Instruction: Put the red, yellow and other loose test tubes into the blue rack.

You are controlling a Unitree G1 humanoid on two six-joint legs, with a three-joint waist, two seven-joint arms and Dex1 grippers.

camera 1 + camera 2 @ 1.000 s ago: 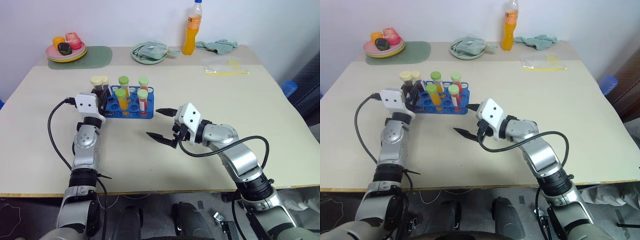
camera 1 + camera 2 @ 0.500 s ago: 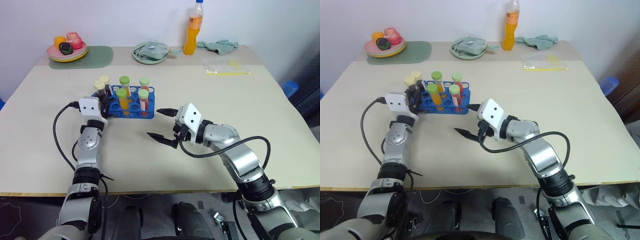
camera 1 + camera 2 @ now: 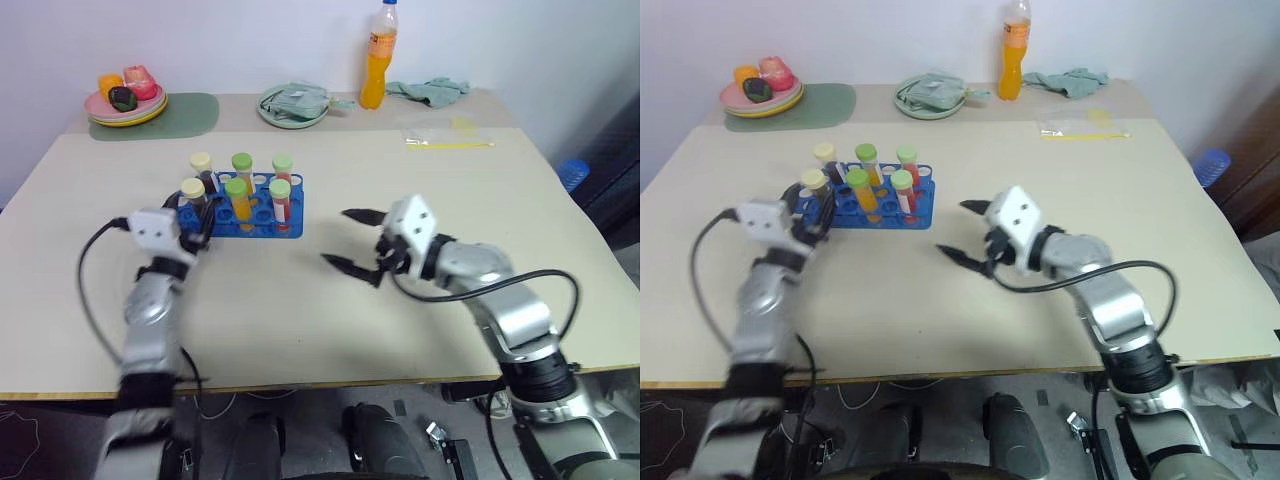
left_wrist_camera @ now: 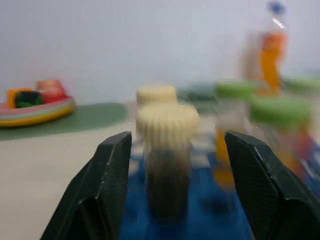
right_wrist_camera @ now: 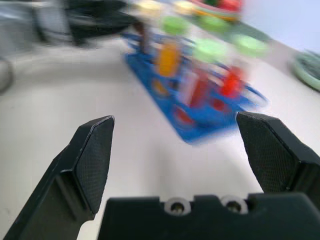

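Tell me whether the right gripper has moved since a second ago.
Yes. The right gripper has shifted to the robot's right, away from the blue rack; the bare table between them is wider now. Its fingers are spread open, holding nothing.

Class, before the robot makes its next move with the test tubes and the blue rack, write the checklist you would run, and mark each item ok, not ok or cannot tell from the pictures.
1. left gripper open, clear of the cream-capped tube between its fingers: ok.
2. That tube standing upright in the blue rack: ok.
3. right gripper open, holding nothing: ok.
4. Green-capped tubes upright in the rack: ok.
5. Loose tubes left on the table: cannot tell, none visible.
6. Rack square on the table, not tipped: ok.
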